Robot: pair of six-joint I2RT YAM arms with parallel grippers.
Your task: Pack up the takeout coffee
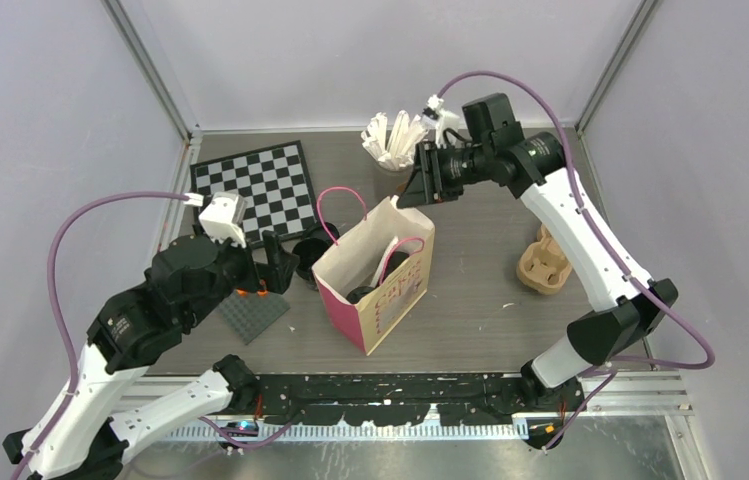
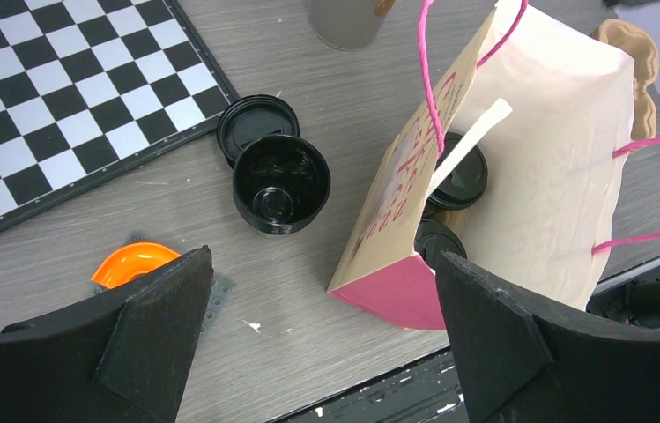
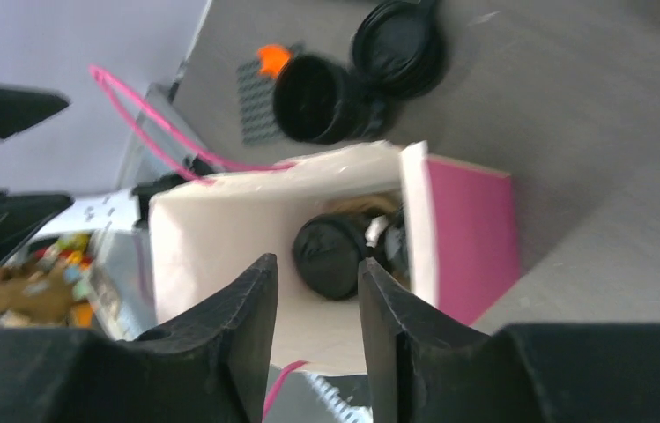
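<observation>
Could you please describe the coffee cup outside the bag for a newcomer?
Find the checkerboard at the far left. Between it and the pink paper bag stands a small black cup. Unlike the lidded cups inside the bag, it is open, its lid lying alongside.

Figure: a robotics lab cell. We note plain pale walls (image 1: 40,110) in aluminium framing (image 1: 150,70) around a grey desk (image 1: 480,280). A left arm (image 1: 135,325) and right arm (image 1: 590,240) are bolted at its near edge, and a checkerboard (image 1: 250,182) lies flat on it.
</observation>
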